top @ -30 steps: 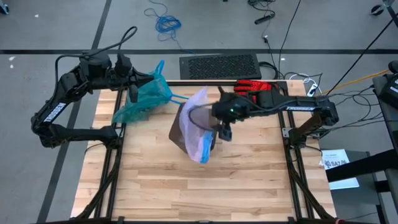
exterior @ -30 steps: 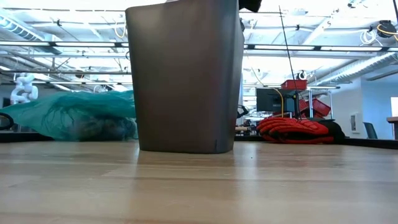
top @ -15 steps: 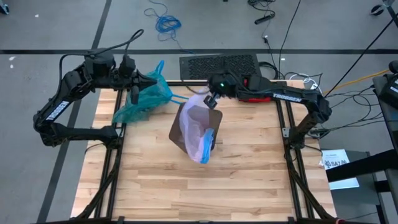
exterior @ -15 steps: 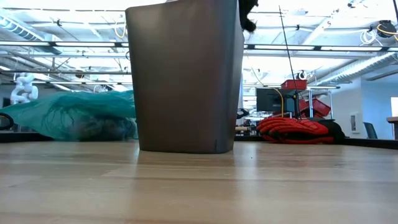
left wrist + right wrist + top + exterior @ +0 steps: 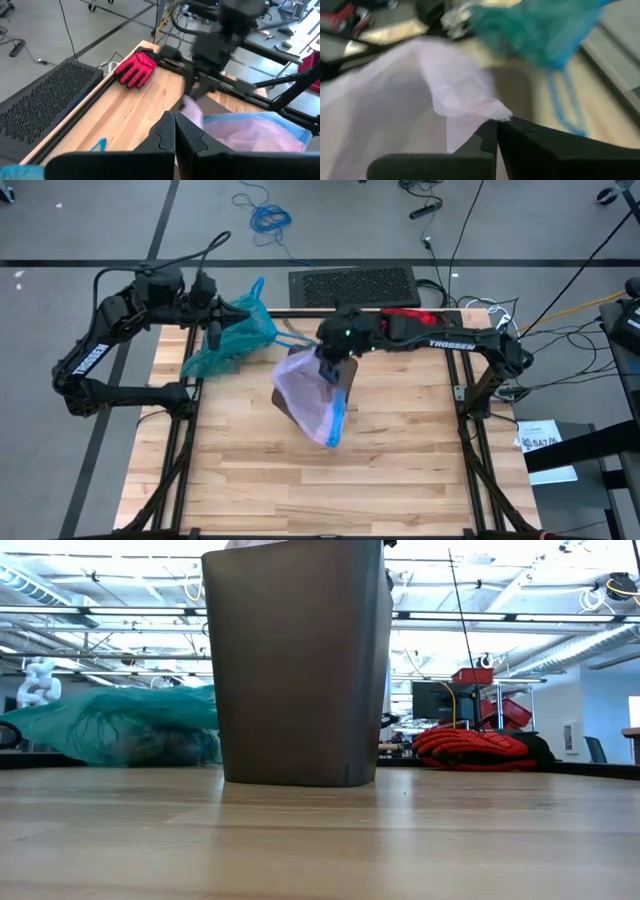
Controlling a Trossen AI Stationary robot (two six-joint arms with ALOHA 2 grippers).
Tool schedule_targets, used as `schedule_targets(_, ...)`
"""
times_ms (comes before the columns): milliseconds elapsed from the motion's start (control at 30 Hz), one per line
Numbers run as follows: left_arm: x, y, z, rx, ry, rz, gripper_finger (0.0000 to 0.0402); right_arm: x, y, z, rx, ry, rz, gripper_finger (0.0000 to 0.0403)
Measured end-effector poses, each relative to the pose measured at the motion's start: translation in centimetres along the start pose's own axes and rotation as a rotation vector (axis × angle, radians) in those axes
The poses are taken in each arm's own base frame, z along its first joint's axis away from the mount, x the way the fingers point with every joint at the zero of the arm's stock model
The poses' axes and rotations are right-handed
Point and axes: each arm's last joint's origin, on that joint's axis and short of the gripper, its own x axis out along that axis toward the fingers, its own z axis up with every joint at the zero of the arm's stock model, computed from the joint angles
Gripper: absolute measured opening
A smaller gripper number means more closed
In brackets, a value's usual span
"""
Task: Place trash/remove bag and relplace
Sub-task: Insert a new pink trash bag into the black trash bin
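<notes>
1. While the wooden table is carrying the whole work area, a dark bin is standing upright near its middle, and in the low view it is standing large in the centre of the frame.
2. A pale pink-lilac bag with a blue edge is lying over the mouth of the bin and hanging down its side, as the high view is showing.
3. The teal bag is lying on the far left part of the table, close beside the bin, with its blue drawstring ties trailing toward the bin. In the low view it is resting on the table surface to the left of the bin, and crumpled trash is showing dimly through its thin plastic.
4. The right gripper is reaching across from the right side and sitting at the far rim of the bin. Its fingers are standing closed together, pinching a fold of the pale pink-lilac bag, as the right wrist view is showing.
5. The left gripper is hanging over the far left edge of the table, just beside the teal bag. Its fingers are closed against each other; whether they are gripping the teal bag cannot be told.
6. A red-and-black glove is lying at the far edge of the table, behind the right arm.
</notes>
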Motion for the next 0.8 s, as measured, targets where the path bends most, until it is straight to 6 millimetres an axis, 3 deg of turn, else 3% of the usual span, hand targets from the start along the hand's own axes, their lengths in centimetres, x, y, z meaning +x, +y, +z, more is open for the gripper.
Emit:
schedule_targets(133, 0.0, 0.0, -0.1, -0.002, 0.005, 0.001, 0.0, 1.7, 1.2, -1.3, 0.0, 0.091, 0.02, 0.0)
schedule_targets(300, 0.0, 0.0, -0.1, -0.002, 0.007, -0.008, 0.0, 4.4, 0.6, -3.4, 0.051, 0.259, -0.032, 0.0)
schedule_targets(367, 0.0, 0.0, -0.1, -0.003, 0.008, -0.018, 0.0, 4.6, 0.6, -3.7, 0.05, 0.287, -0.039, 0.0)
schedule_targets(467, -0.1, -0.1, -0.1, -0.003, 0.008, -0.023, 0.0, 2.9, 0.8, -3.0, 0.043, 0.242, -0.02, 0.0)
schedule_targets(667, -0.4, -0.2, -0.1, -0.022, -0.002, -0.025, 0.0, -3.3, 1.4, 0.4, 0.017, 0.111, 0.005, 0.0)
schedule_targets(800, -0.5, -0.3, -0.1, -0.019, -0.003, -0.026, 0.0, -4.6, 1.9, 3.1, -0.051, -0.035, 0.035, 0.0)
